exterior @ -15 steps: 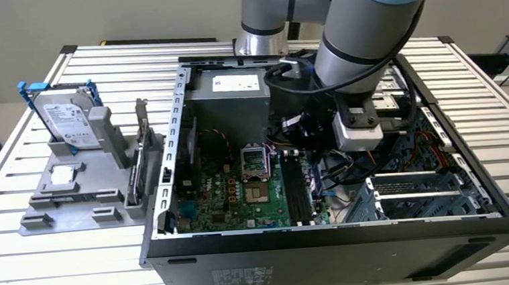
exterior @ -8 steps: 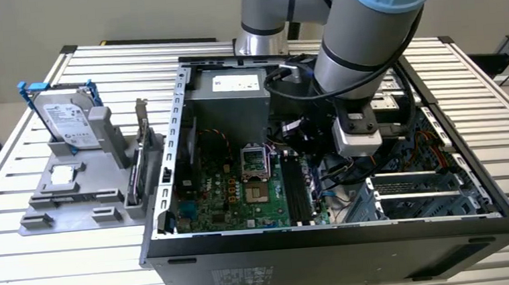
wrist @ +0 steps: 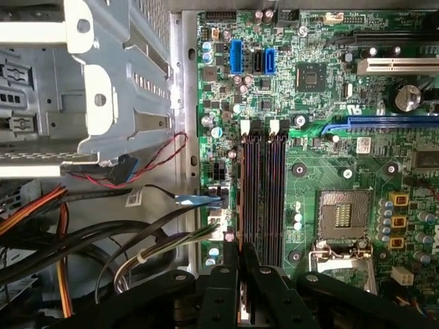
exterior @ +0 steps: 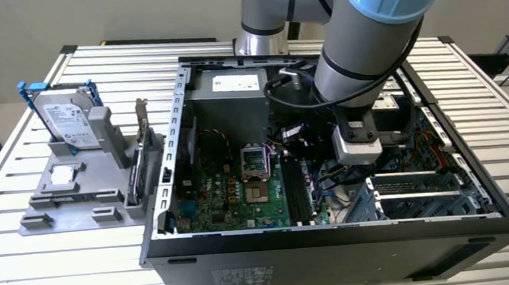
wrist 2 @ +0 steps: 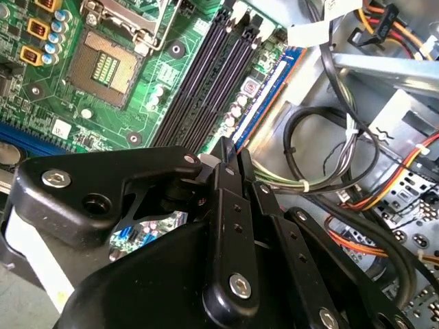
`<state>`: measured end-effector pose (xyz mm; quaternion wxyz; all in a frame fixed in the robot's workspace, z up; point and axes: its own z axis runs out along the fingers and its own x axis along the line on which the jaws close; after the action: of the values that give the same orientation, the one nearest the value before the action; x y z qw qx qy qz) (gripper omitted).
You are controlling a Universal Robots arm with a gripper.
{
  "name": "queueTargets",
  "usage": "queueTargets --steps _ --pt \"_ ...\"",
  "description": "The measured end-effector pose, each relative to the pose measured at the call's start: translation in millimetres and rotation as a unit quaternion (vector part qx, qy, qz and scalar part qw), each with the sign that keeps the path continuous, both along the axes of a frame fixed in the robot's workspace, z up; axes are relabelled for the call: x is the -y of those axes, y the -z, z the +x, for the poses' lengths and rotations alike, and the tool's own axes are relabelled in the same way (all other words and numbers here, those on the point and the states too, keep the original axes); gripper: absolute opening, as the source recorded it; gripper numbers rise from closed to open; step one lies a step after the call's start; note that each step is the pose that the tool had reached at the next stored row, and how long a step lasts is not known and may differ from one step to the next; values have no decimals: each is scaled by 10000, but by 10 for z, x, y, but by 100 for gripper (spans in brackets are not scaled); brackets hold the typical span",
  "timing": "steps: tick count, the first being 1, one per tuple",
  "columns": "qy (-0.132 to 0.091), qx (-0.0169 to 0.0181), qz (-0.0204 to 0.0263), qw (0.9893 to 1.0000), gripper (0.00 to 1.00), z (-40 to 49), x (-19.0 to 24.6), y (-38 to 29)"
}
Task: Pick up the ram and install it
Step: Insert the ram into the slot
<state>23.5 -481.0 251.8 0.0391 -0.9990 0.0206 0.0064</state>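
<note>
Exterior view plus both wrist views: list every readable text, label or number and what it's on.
None legible.
Label on hard drive: too small.
Sticker on power supply: too small.
Sticker on case: too small.
White cable tag: too small.
Blue face of ram in the hand: no print legible.

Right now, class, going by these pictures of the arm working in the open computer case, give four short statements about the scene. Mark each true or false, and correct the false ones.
1. The hard drive stands in the grey fixture outside the case. True.
2. A cooler covers the processor socket. False: the socket is bare.
3. The gripper hangs outside the case, over the fixture. False: it is inside the case, at the memory slots.
4. The gripper is shut on the ram, which runs along the slots. True.
</note>
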Motion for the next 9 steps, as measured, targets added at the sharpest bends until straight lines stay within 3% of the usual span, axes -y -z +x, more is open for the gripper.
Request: queueTargets --steps 9 --pt "0 0 0 10000 0 -75 49 17"
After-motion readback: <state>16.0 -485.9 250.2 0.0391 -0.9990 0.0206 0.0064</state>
